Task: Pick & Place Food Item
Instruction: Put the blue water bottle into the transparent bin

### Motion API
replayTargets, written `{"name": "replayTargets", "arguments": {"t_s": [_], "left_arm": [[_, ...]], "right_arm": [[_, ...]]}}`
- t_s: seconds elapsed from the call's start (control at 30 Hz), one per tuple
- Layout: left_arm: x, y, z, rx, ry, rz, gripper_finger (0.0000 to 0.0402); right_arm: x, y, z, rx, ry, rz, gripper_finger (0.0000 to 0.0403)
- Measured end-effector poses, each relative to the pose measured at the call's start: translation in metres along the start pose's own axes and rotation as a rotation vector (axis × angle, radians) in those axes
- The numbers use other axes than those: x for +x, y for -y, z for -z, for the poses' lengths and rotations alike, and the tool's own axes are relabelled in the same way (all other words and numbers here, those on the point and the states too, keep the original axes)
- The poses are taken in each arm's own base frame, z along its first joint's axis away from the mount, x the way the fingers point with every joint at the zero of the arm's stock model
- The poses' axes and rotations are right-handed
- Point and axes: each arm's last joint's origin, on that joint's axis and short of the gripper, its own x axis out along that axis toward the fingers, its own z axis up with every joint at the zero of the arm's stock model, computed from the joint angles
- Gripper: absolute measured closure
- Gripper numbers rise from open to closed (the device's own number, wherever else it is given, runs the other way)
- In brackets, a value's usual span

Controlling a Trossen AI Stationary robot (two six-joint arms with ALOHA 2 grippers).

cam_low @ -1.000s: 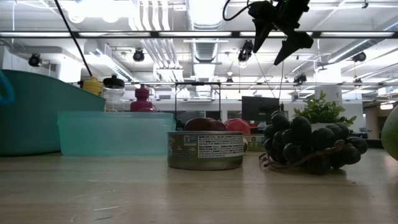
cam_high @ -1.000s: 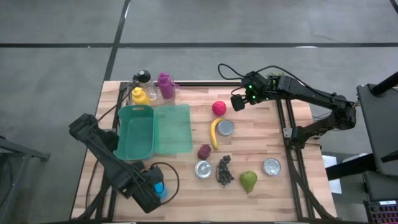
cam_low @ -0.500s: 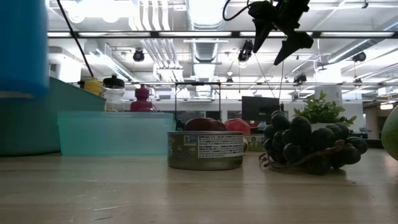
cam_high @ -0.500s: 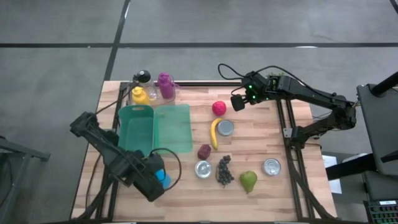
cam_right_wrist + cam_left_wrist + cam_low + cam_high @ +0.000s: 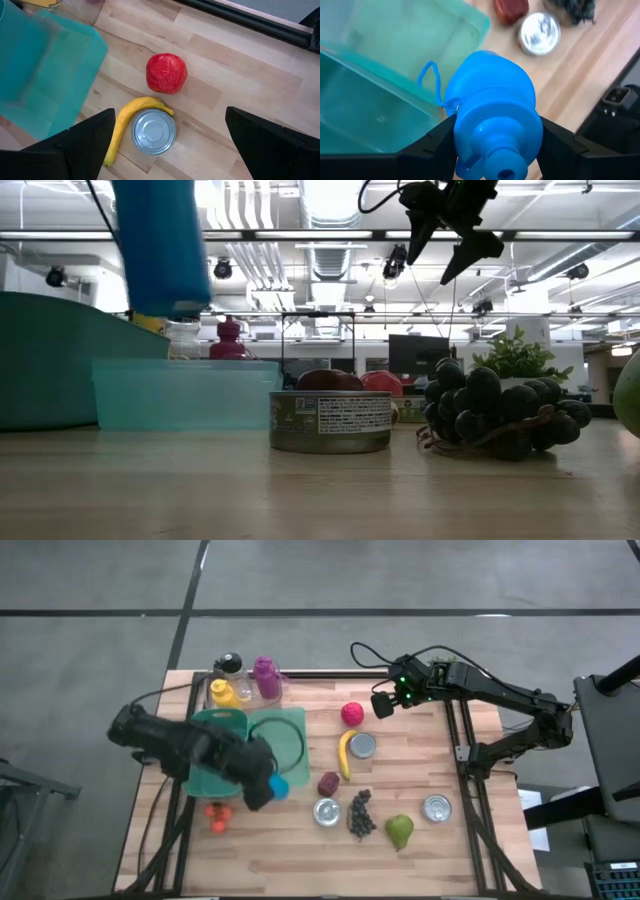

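Note:
My left gripper (image 5: 262,786) is shut on a blue bottle (image 5: 277,786), which hangs over the near edge of the pale teal lid (image 5: 283,745). In the low view the bottle (image 5: 160,245) is well above the table. A darker teal bin (image 5: 215,752) stands left of the lid. Lying on the wood are a red apple (image 5: 352,713), a banana (image 5: 343,754), a maroon fruit (image 5: 328,783), grapes (image 5: 360,814) and a green pear (image 5: 400,831). My right gripper (image 5: 383,706) is open in the air beside the apple, touching nothing. My left gripper pinches the bottle's upper body (image 5: 470,125), just under the cap, between its two fingers (image 5: 437,142), one on each side. The fingers come from above, pointing down. The bottle hangs upright below them, cap (image 5: 497,160) toward the wrist, clear of the table and the lid.
Three tins stand among the fruit (image 5: 362,745), (image 5: 326,811), (image 5: 437,807). Yellow (image 5: 225,693), dark-capped (image 5: 231,665) and magenta (image 5: 266,678) bottles stand at the far left. A small orange thing (image 5: 215,816) lies near the bin's near end.
My left gripper has swung from the near-left corner up and toward the table's far side, carrying the blue bottle over the near edge of the lid. The bottle has risen well clear of the table. The small orange thing now shows where the arm stood.

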Motion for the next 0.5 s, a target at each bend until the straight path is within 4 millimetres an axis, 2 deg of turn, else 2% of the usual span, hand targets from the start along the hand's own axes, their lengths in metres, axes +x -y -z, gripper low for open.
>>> {"name": "replayTargets", "arguments": {"t_s": [0.2, 0.5], "left_arm": [[-0.017, -0.044, -0.027, -0.034, 0.072, 0.006, 0.019], [-0.022, -0.09, -0.056, -0.164, 0.117, -0.037, 0.019]], "right_arm": [[0.0, 0.0, 0.0, 0.0, 0.0, 0.0, 0.0025], [0.0, 0.0, 0.0, 0.0, 0.0, 0.0, 0.0025]]}}
